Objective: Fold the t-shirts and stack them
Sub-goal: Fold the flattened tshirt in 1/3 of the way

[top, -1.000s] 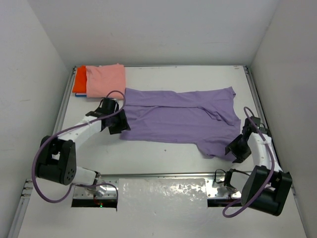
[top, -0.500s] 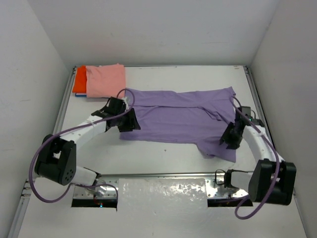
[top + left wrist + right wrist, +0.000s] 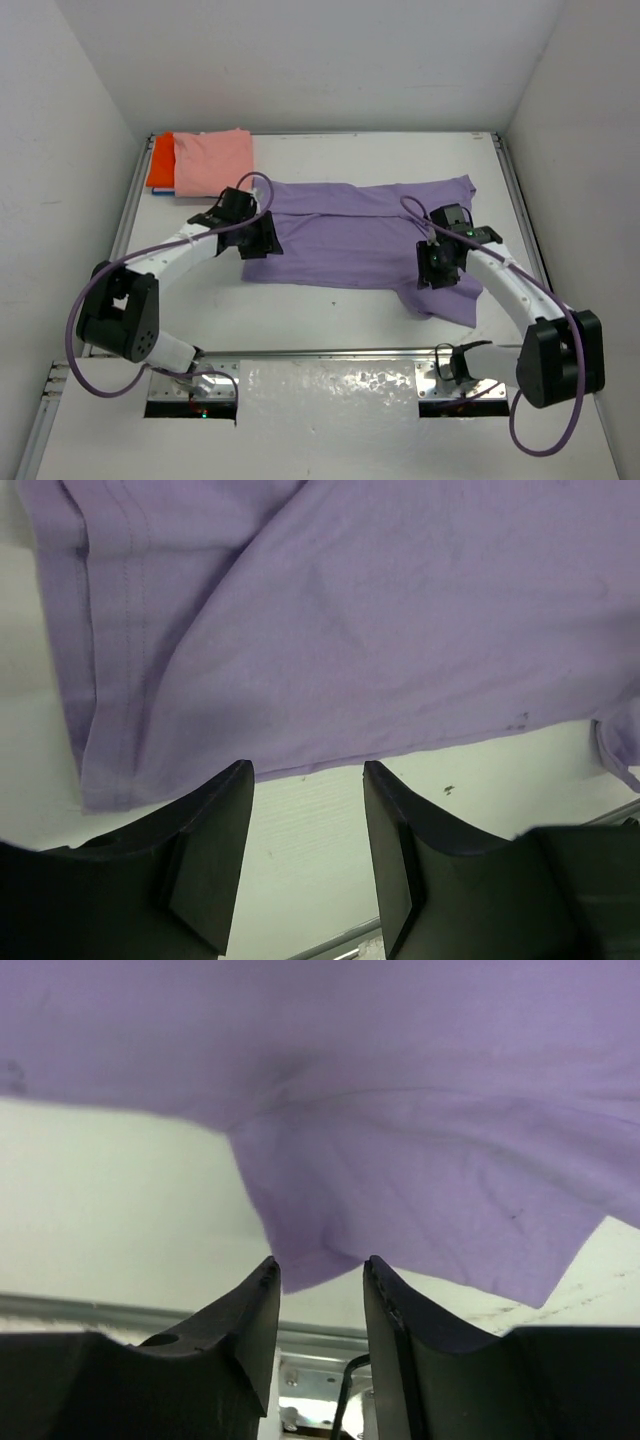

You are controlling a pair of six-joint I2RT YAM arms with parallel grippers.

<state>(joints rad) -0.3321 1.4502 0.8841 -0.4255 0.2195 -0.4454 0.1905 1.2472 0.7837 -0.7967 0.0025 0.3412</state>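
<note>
While the lavender-purple t-shirt [image 3: 350,235] lies spread across the middle of the table [image 3: 330,300], the salmon-pink t-shirt [image 3: 213,160] sits folded in the far left corner, on top of the orange-red t-shirt [image 3: 160,160], which shows along its left side. The left gripper [image 3: 305,770] hangs at the lavender shirt's near left hem, jaws apart over bare table, gripping nothing. The right gripper [image 3: 318,1265] is over the near right part, jaws parted, a point of cloth reaching between the tips, unpinched.

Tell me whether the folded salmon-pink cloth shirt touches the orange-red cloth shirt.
Touching: the top view shows the salmon-pink shirt lying on the orange-red shirt, covering most of it.
</note>
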